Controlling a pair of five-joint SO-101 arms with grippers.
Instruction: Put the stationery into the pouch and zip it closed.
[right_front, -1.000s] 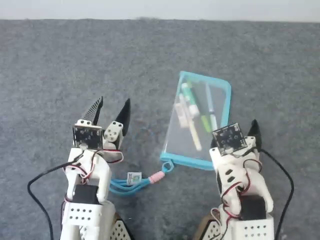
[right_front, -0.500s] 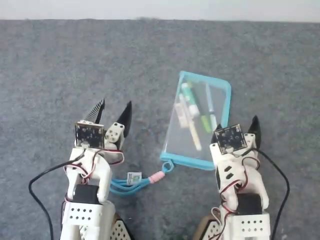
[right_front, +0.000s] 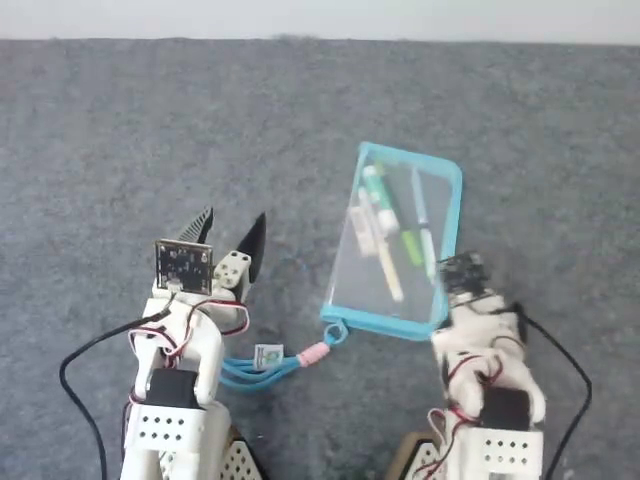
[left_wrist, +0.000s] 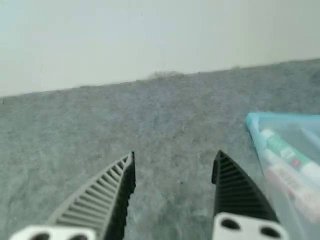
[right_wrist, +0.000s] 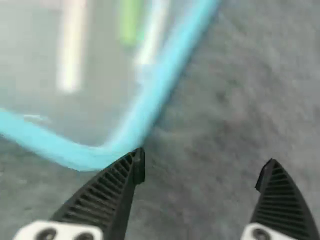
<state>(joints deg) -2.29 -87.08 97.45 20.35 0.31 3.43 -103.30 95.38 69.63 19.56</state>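
A clear pouch (right_front: 400, 240) with a blue border lies flat on the grey carpet, right of centre. Several pens and a green marker (right_front: 408, 243) lie inside it. My left gripper (right_front: 230, 232) stands open to the pouch's left, apart from it, with nothing between its fingers; in its wrist view (left_wrist: 175, 157) the pouch (left_wrist: 295, 165) sits off to one side. My right gripper (right_wrist: 206, 157) is open and points down at the carpet by the pouch's near right corner (right_wrist: 95, 150), one finger (right_wrist: 117, 187) close to the blue edge. From above, the right wrist board (right_front: 463, 273) covers its fingers.
A pink zipper pull (right_front: 315, 352) leads from the pouch's near left corner to a blue cord (right_front: 245, 372) with a small white tag (right_front: 267, 356), lying between the two arm bases. Grey carpet (right_front: 150, 130) stretches to the left and far side, up to a pale wall.
The right arm has drawn back and tipped downward, so its fingertip no longer shows past the wrist board. The left gripper has moved slightly down, staying open.
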